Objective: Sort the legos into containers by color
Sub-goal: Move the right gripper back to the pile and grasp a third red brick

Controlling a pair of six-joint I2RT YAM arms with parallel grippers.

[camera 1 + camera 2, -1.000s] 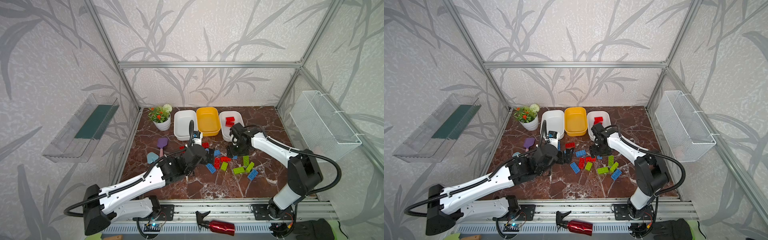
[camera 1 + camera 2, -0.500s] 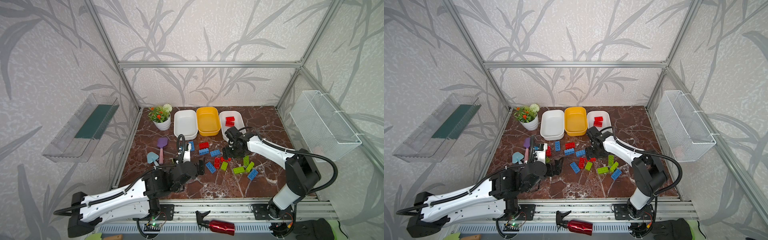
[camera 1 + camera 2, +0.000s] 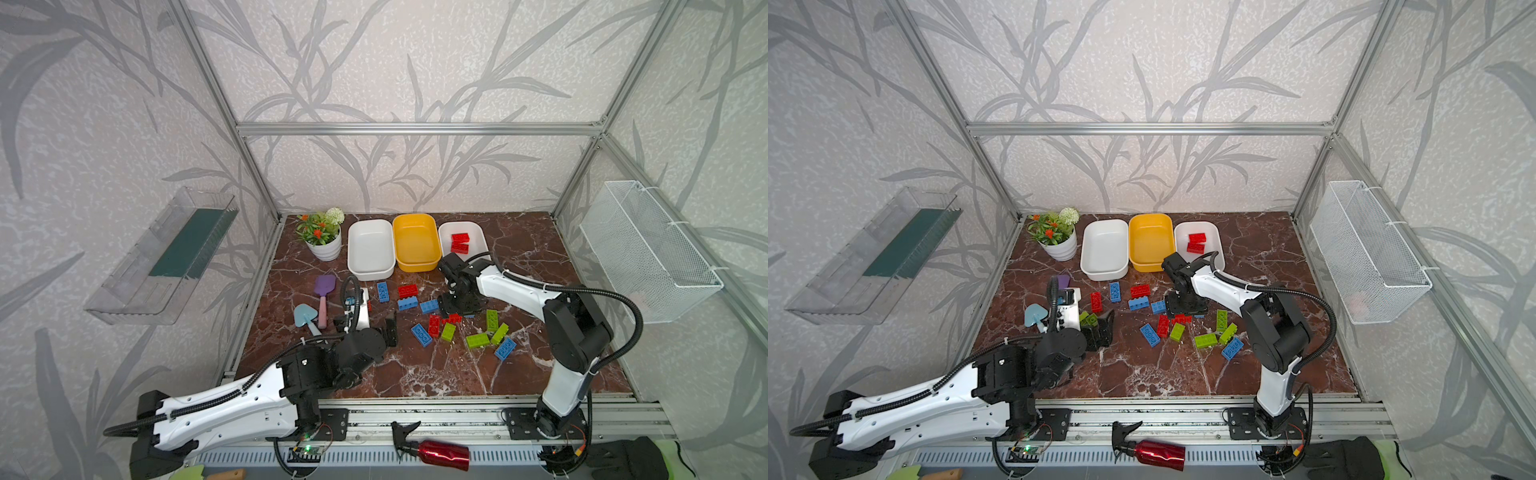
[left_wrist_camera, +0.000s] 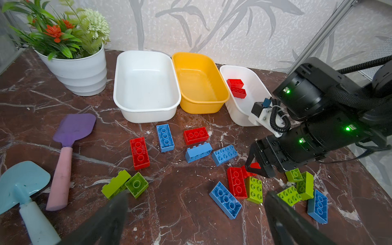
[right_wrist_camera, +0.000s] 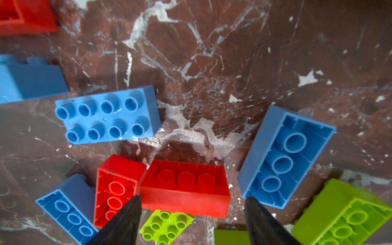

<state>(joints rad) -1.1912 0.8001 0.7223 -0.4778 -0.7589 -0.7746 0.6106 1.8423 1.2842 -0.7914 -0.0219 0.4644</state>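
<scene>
Left gripper [image 4: 195, 195] has drawn back, fingers wide and empty; right gripper [image 5: 193, 198] has come down, fingers half-open astride a small red studded plastic brick [image 5: 184, 186] lying on the brown marble table [image 5: 212, 63]. Next it probably must close, then lift it to the shallow white plastic tub [image 3: 477, 244] at twelve o'clock.

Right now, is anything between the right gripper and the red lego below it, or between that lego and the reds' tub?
Nothing visible. The right gripper, jaws open, straddles the red lego; a second red lego touches it beside one finger. Bare marble lies between it and the white tub holding two red legos.
</scene>
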